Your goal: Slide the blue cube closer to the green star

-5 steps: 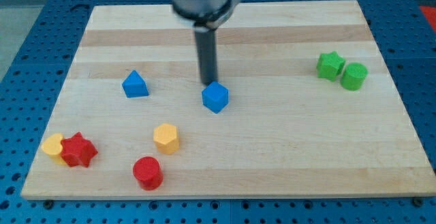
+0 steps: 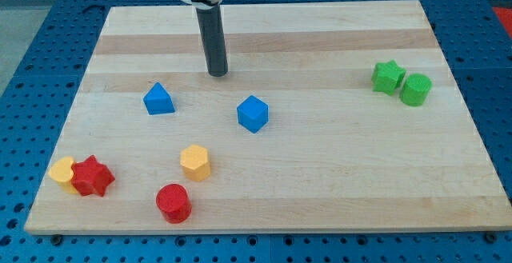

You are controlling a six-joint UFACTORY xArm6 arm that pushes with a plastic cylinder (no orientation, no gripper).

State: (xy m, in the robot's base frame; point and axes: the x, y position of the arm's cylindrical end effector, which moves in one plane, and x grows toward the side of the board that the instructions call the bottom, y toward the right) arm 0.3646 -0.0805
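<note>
Eight small blocks sit on the pale wooden board (image 2: 320, 183), which lies on a blue pegboard table (image 2: 24, 95). The blue cube (image 2: 253, 113) rests a little left of the board's middle, standing free with bare wood all around it. The green star (image 2: 388, 77) is far off toward the right edge, in the upper half of the board, and it touches or very nearly touches a green cylinder (image 2: 416, 89) just to its right. My tip (image 2: 218, 73) is down near the board's surface, up and to the left of the blue cube and clearly apart from it; the rod is a plain dark post with nothing to open or close, and it touches no block. A second blue piece, a peaked block (image 2: 158, 99), lies to the left of the cube, below and left of my tip. Toward the bottom edge, a yellow block with flat facets (image 2: 194, 162) sits below the cube and to its left, and a red cylinder (image 2: 173, 203) lies lower still, close to the bottom edge. Near the bottom left corner, a red star (image 2: 92, 176) presses against a yellow block (image 2: 62, 170) on its left side.
</note>
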